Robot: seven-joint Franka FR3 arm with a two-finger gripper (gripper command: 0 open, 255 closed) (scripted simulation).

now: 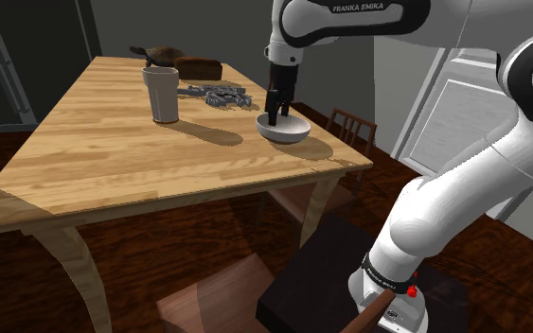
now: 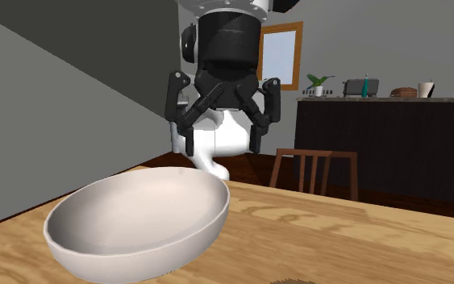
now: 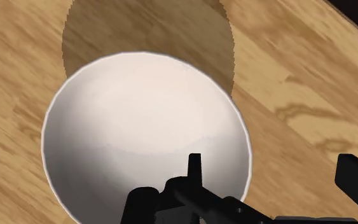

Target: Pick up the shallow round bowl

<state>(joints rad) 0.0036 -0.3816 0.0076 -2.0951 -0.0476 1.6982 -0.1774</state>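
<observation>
Setting: wooden table (image 1: 113, 142) in a house, with the white arm (image 1: 463, 189) reaching over it from the stand (image 1: 387, 312) at the shoulder view's lower right.

Bowl (image 1: 283, 131): white, shallow and round, sitting upright on the table near the edge at the shoulder view's right. Large in the foreground of the second exterior view, hollow side up, nothing inside.

Gripper (image 1: 278, 118): all black, pointing straight down at the bowl's rim; in the second exterior view, poised just behind the bowl's far rim.

Fingers (image 3: 195, 167): spread wide, nothing clasped. Seen from the wrist, one over the bowl's white inside, the other out over bare wood, the rim running between them — touching it or not, cannot tell.

Shadow (image 3: 145, 44): a round dark patch on the wood, right against the bowl on the side away from the fingers.

Tumbler (image 1: 163, 93): white, upright, well apart from the bowl toward the shoulder view's left.

Grey object (image 1: 219, 95): a low jumbled shape on the table between tumbler and bowl — too small to name.

Chair (image 1: 349, 126): brown wood, just beyond the table edge nearest the bowl.

Counter (image 2: 386, 145): dark, behind the chair in the second exterior view, small items along its top.
</observation>
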